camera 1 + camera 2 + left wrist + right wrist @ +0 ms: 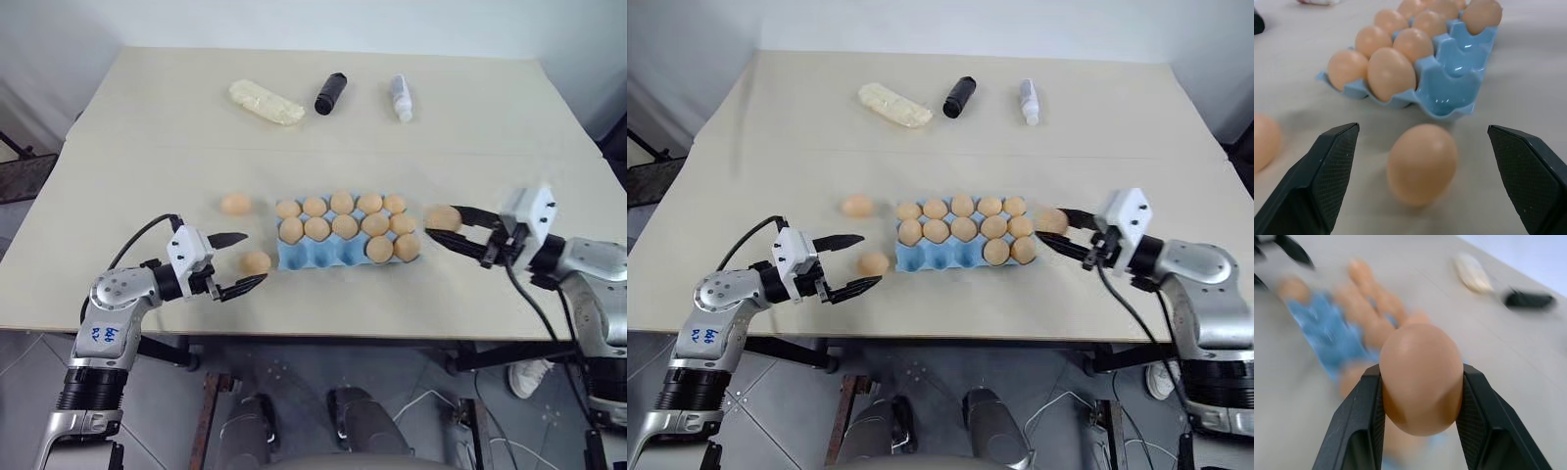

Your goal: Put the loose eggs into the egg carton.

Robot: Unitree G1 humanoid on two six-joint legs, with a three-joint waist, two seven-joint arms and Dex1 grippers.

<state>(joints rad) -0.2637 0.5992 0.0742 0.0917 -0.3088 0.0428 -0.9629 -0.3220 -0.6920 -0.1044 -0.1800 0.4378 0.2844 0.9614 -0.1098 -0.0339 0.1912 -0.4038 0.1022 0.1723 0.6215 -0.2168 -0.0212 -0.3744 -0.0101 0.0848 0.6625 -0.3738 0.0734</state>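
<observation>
Right wrist view: egg carton (1322, 333) blurred behind gripped egg (1420, 377).

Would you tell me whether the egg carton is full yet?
Not full. The egg carton still shows bare blue cups along its near row, where only two eggs sit at the right end; the two rows behind are filled.

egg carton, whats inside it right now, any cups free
The egg carton holds twelve tan eggs: the two far rows look full, and the near row has two at its right end. Three near cups on the left are bare blue. Under the eggs is covered.
</observation>
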